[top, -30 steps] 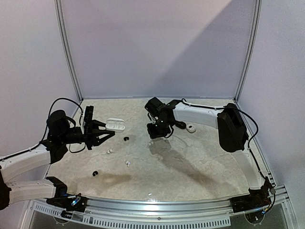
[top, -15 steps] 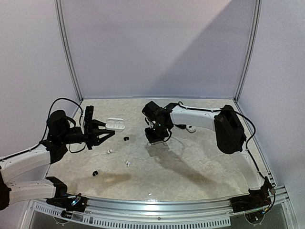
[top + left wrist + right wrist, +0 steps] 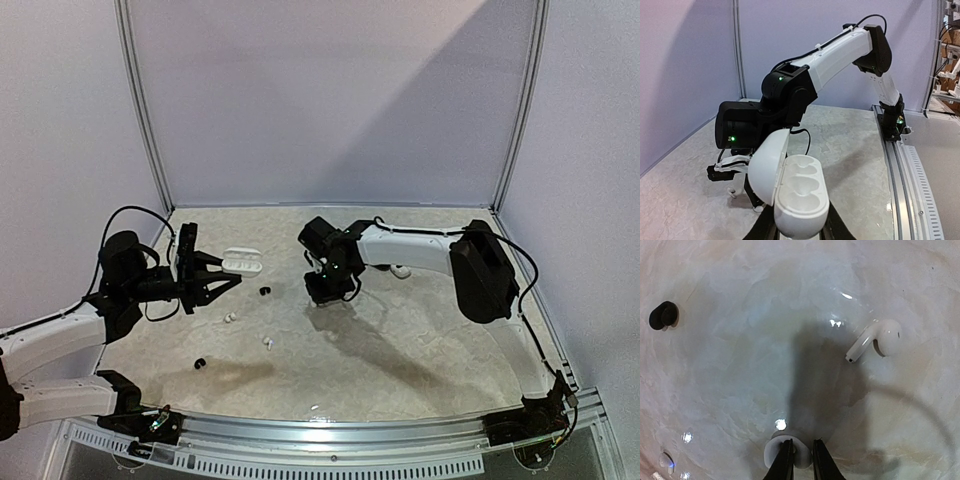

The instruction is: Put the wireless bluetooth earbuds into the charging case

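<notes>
- Closest to you in the top view is the front black bud (image 3: 200,363), loose on the table (image 3: 420,340). It's too tiny there to tell which way it points.
- A bit further in are the near white bud (image 3: 267,342) and the left white bud (image 3: 230,318). They lie apart from each other, and their stems are too small to read.
- Your left gripper (image 3: 230,271) is clamped on the open case (image 3: 801,200) and holds it up off the table on the left side.
- In the left wrist view the case's long axis runs straight away from the camera. The lid (image 3: 769,167) is flipped up on the left and the sockets have nothing in them.
- The far black bud (image 3: 265,291) sits on the table between your two grippers.
- Your right gripper (image 3: 801,447) points down at the table with its jaws nearly together, closing on a bud (image 3: 772,454). The fingers hide most of it, so I can't tell how it's oriented.
- Past those fingers in the right wrist view, the stemmed bud (image 3: 880,337) lies flat. Its bulb is at upper right and its stem angles down-left.
- Farthest back is the second case (image 3: 401,268), half hidden behind your right arm. I can't tell whether it's open or closed.
</notes>
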